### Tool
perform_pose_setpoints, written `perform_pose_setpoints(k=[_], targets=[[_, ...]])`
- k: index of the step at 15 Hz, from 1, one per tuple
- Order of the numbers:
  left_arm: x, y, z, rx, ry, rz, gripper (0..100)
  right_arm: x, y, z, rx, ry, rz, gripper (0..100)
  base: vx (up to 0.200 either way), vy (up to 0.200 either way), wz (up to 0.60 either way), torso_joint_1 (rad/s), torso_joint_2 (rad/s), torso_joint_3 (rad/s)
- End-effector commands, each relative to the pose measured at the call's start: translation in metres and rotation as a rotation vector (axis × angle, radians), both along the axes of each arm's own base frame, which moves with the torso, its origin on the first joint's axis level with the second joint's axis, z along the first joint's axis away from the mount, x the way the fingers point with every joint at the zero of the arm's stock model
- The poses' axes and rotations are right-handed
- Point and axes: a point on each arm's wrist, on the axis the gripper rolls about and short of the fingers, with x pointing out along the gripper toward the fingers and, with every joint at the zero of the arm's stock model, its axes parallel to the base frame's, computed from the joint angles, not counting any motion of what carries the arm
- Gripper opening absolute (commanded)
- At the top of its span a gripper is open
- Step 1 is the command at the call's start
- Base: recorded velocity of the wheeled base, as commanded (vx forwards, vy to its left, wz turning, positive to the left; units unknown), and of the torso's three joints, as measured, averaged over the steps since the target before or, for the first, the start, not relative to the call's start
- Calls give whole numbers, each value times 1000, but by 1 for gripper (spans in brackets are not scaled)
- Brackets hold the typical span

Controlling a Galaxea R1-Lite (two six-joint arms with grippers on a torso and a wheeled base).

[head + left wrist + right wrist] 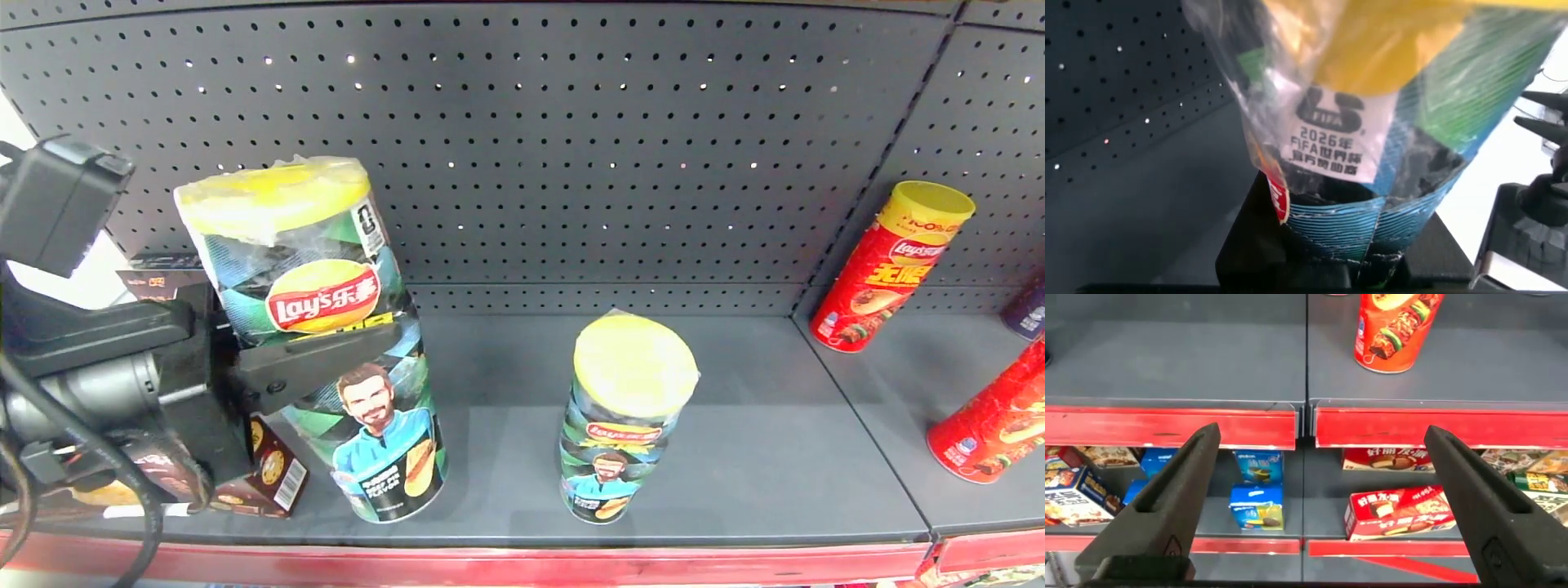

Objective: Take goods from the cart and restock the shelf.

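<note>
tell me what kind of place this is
Most likely a shop aisle: a pegboard-backed shelf with red front rails, chip cans standing on it, and boxed snacks on lower levels. The left pincer grips another green chip can.

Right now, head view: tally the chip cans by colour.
Green-blue: 2, left can and middle can
Red: 2, back can and front can
Purple: 1, edge can, cut off, likely a can
Total: 5
</note>
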Motion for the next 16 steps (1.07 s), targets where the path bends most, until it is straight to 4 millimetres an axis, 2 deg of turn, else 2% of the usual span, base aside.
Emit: perform_pose_setpoints(k=[1, 5, 9, 11, 12, 14, 16], targets=[[30, -12, -7, 25, 37, 2, 0, 0, 0, 0, -1, 5, 0, 100, 0, 0, 0, 0, 0, 0], [71, -30, -10, 36, 50, 45, 0, 0, 0, 0, -1, 5, 0, 100, 0, 0, 0, 0, 0, 0], [128, -53, -26, 75, 25, 36, 0, 0, 0, 0, -3, 5, 0, 100, 0, 0, 0, 0, 0, 0], [142, -59, -29, 80, 16, 36, 0, 0, 0, 0, -3, 5, 0, 100, 0, 0, 0, 0, 0, 0], [161, -68, -33, 98, -16, 33, 0, 0, 0, 0, -3, 5, 0, 100, 0, 0, 0, 0, 0, 0], [179, -79, -36, 98, -38, 24, 0, 0, 0, 0, -3, 5, 0, 100, 0, 0, 0, 0, 0, 0], [184, -84, -34, 88, -52, -35, 0, 0, 0, 0, -3, 5, 0, 100, 0, 0, 0, 0, 0, 0]])
